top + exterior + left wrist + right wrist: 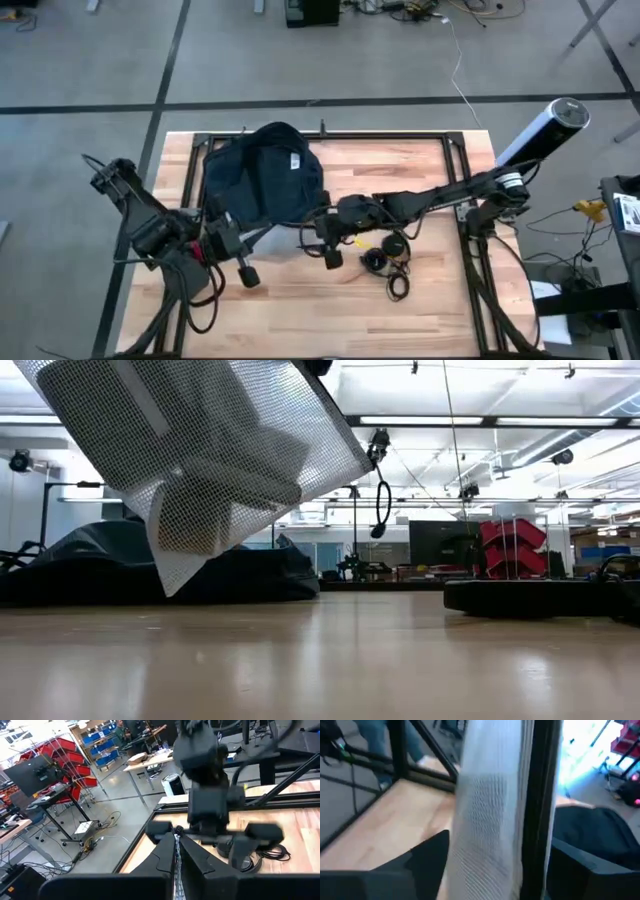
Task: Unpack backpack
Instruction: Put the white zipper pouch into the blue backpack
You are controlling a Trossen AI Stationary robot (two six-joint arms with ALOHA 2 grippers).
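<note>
The backpack (262, 172) lies slumped on the table (420, 300), toward its far edge and left of centre, with a small white label facing up. In the low view it is seen as a dark low mound (150, 570) resting on the wood.

A silvery mesh pouch (200, 450) is held in the air between the two arms, just in front of the backpack. The left pincer (176, 862) is clamped on one edge of the pouch, the mesh being pinched between its dark fingers (160, 860). The right pincer (485, 865) is open around the opposite edge, the pale mesh (490, 820) running up between its fingers.

Black headphones (385, 255) with cables are lying on the table, just right of the right pincer and well apart from the backpack.
</note>
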